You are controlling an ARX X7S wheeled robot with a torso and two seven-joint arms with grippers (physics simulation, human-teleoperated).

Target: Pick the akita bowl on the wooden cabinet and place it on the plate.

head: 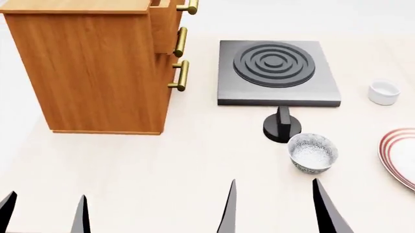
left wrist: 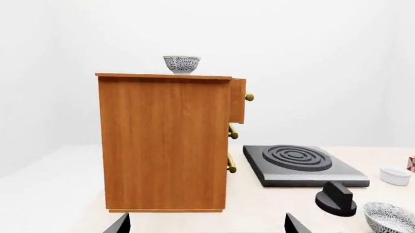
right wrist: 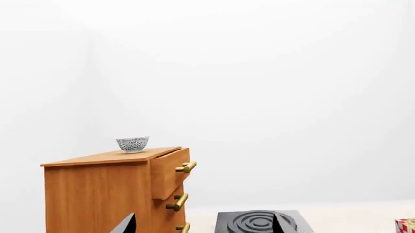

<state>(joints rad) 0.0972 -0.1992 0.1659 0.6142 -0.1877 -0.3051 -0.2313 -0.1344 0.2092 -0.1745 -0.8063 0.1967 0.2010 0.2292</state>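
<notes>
The akita bowl [left wrist: 181, 64] [right wrist: 133, 144], small, white with grey speckles, stands on top of the wooden cabinet [left wrist: 165, 143] [head: 97, 68] [right wrist: 110, 194]; the head view cuts off the cabinet's top, so the bowl is hidden there. The plate [head: 400, 155], white with red rings, shows only partly at the head view's right edge. My left gripper [head: 44, 213] [left wrist: 207, 224] is open, low in front of the cabinet, holding nothing. My right gripper [head: 275, 208] [right wrist: 204, 224] is open and empty, raised, facing the cabinet and stove.
An identical-looking speckled bowl [head: 312, 153] [left wrist: 389, 217] sits on the table near the right gripper. A black knob [head: 282, 125] stands before the dark stove [head: 279, 73]. A small white cup [head: 383, 92] sits at the right. The cabinet's top drawer [head: 170, 19] is pulled out slightly.
</notes>
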